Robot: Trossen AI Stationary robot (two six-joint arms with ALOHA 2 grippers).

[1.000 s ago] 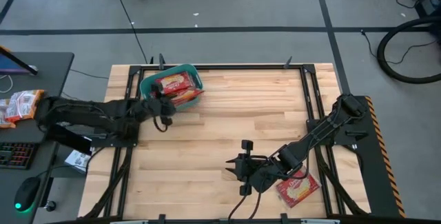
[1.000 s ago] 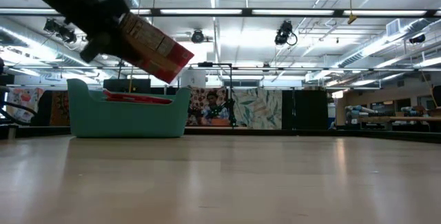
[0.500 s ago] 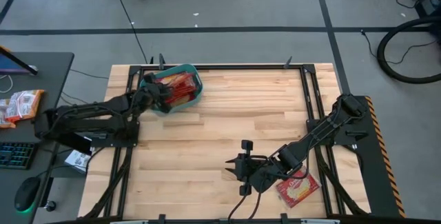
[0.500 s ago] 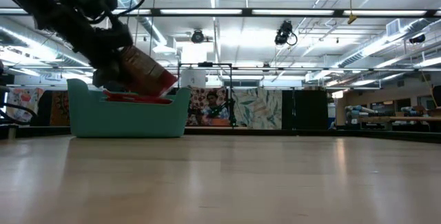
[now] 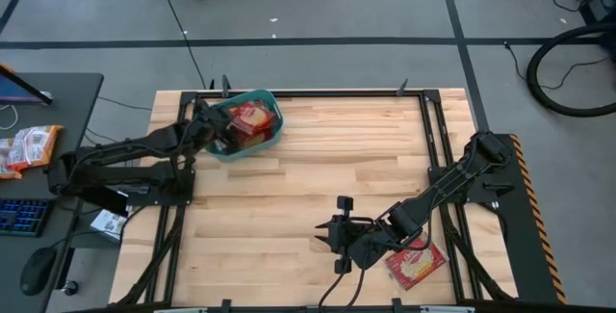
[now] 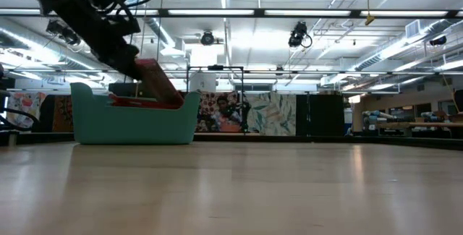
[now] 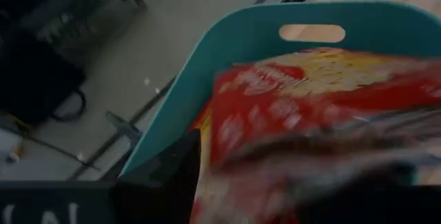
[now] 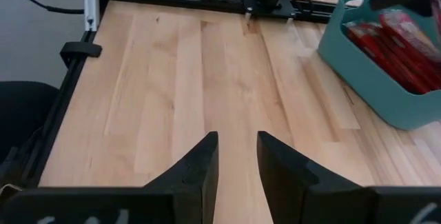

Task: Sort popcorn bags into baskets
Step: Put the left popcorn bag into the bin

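**Popcorn bag entering basket; one bag left on table**

Pale wood table (image 5: 318,188), high view: teal basket (image 5: 206,118) upper left, red bags inside. Left gripper (image 5: 219,130) over it, letting go of a popcorn bag (image 5: 252,118). Right gripper (image 5: 329,237) lower centre, fingers apart, idle; spare bag (image 5: 417,265) lower right.

Low view: released bag (image 6: 158,83) tilted into basket (image 6: 134,123).

Left wrist view: bag (image 7: 310,114) bends, probably light, soft, slick; pinch an edge.

Right wrist view: fingers (image 8: 200,169) parted.
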